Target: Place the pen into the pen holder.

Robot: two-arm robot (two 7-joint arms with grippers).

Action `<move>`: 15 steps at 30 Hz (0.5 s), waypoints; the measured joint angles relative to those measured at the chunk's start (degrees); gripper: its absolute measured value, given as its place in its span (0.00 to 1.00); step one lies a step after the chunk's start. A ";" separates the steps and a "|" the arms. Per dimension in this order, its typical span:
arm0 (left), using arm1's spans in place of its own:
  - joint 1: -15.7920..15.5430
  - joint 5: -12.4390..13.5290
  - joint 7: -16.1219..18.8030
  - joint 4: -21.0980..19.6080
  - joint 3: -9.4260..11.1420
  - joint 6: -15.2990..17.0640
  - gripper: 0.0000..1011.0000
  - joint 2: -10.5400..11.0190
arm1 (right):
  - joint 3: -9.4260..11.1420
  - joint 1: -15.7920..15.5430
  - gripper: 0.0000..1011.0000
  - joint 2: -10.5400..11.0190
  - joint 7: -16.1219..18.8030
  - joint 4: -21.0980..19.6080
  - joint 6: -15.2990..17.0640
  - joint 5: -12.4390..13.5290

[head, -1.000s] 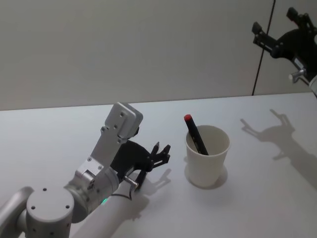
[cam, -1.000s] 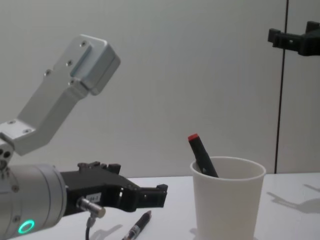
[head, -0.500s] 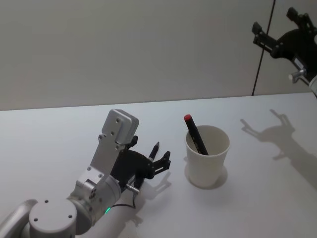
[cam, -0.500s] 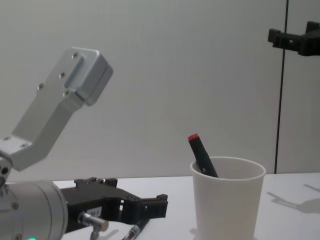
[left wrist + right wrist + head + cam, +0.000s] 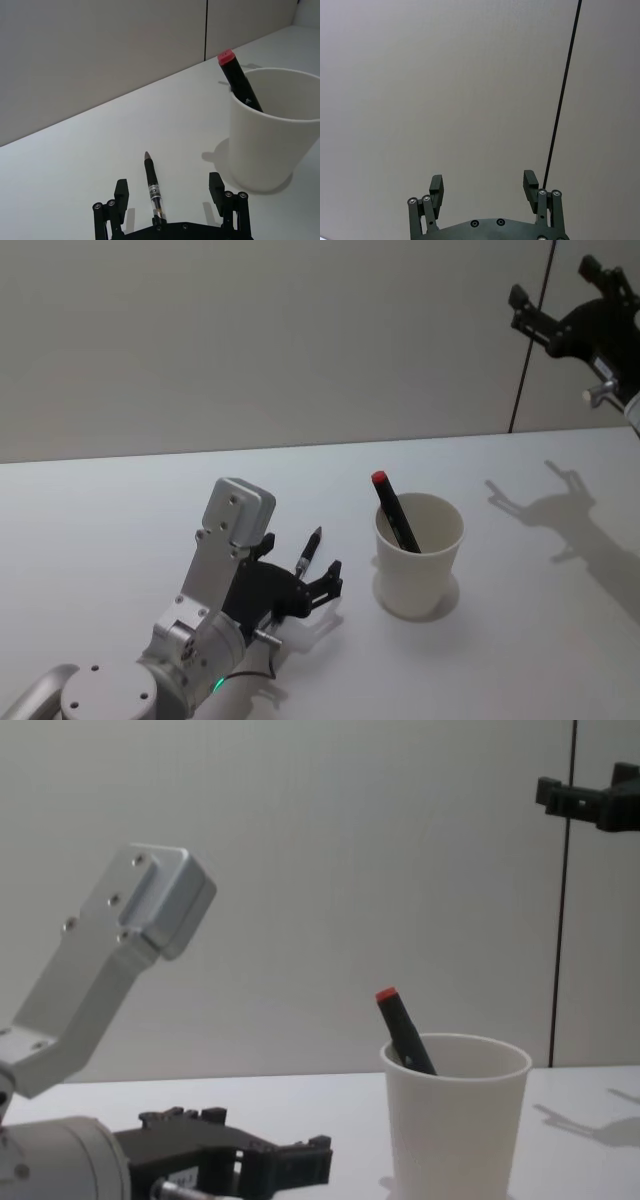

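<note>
Pen [image 5: 308, 550] flat, tip fwd

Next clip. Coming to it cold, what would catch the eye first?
A white cup stands on the table right of centre, with a red-capped marker leaning out of it. Just to its left, the left gripper sits low and open, one finger on either side of a thin pen lying flat on the table. The right gripper hangs open high at the far right.
</note>
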 joint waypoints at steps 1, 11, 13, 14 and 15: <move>0.16 -0.04 0.05 -0.09 0.00 0.09 0.99 0.03 | 0.00 0.00 0.99 0.00 0.00 0.00 0.00 0.00; 1.01 -0.16 0.08 -0.46 0.00 0.89 0.99 0.22 | 0.00 0.00 0.99 0.00 0.00 0.00 0.00 0.00; 1.18 -0.19 0.08 -0.55 -0.01 0.97 0.99 0.26 | 0.00 0.00 0.99 0.00 0.00 0.00 0.00 0.00; 1.39 -0.21 0.08 -0.62 -0.01 1.01 0.99 0.31 | 0.00 0.00 0.99 0.00 0.00 0.00 0.00 0.00; 1.48 -0.22 0.08 -0.65 -0.01 1.02 0.99 0.33 | 0.00 0.00 0.99 0.00 0.00 0.00 0.00 0.00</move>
